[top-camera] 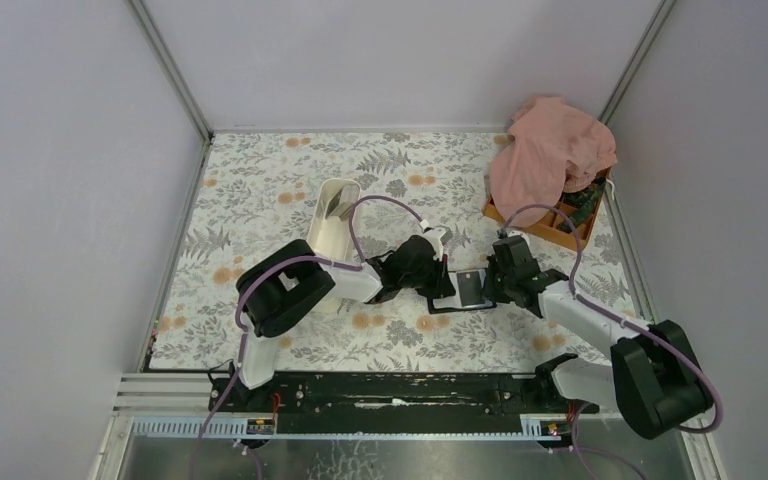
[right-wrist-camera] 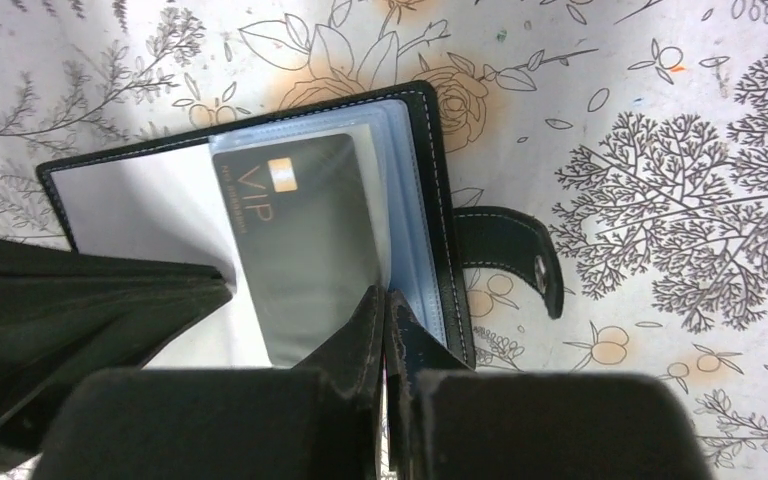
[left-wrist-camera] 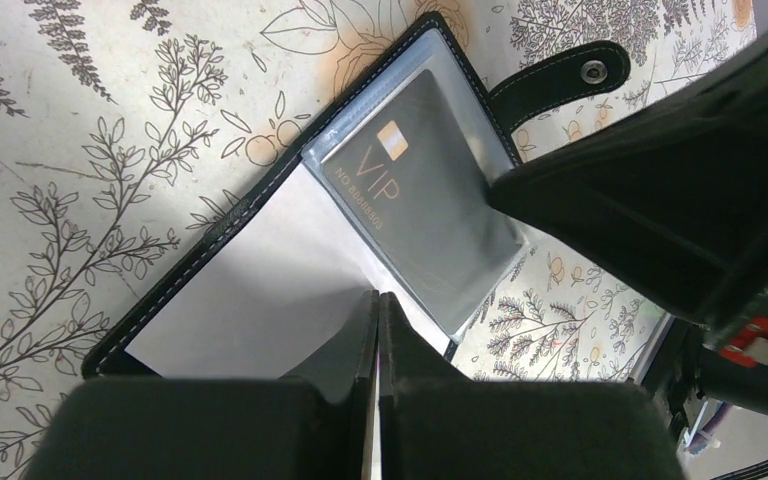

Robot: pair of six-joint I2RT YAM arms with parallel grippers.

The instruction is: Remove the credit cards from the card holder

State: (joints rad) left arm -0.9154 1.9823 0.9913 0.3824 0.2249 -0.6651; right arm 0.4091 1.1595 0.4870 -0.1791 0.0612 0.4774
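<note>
Floral-print table top point(top-camera: 260, 190): small black folding card holder point(top-camera: 470, 290) lies open near centre. Left gripper point(left-wrist-camera: 377, 300) at its 9 o'clock, fingers together, tips on the glossy flap. Right gripper point(right-wrist-camera: 384, 295) at 3 o'clock, fingers together at the sleeve edge. Can't tell if they caught the black VIP credit card point(right-wrist-camera: 300, 230). Suggest: pin with left, pull 1 card flat toward 3 o'clock.
</note>
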